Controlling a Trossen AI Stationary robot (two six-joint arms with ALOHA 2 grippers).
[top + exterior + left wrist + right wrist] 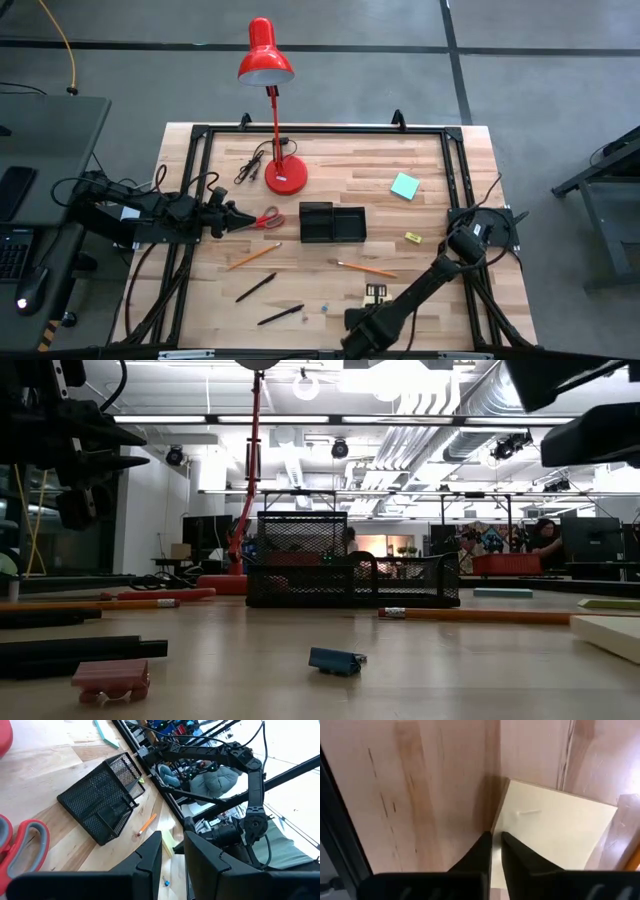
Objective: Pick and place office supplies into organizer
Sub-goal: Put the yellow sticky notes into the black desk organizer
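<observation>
Two dark, matte six-joint arms, black cables trailing along the links. Left gripper (172, 857): black angular fingers (147, 860) with stepped, wedge-shaped tips. Right gripper (495, 851): same black tapered fingers (520, 857). Cable loop at right arm base.

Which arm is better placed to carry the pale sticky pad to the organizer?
Right. Its hand is shut beside the pad's edge; the left hand sits by the scissors.
</observation>
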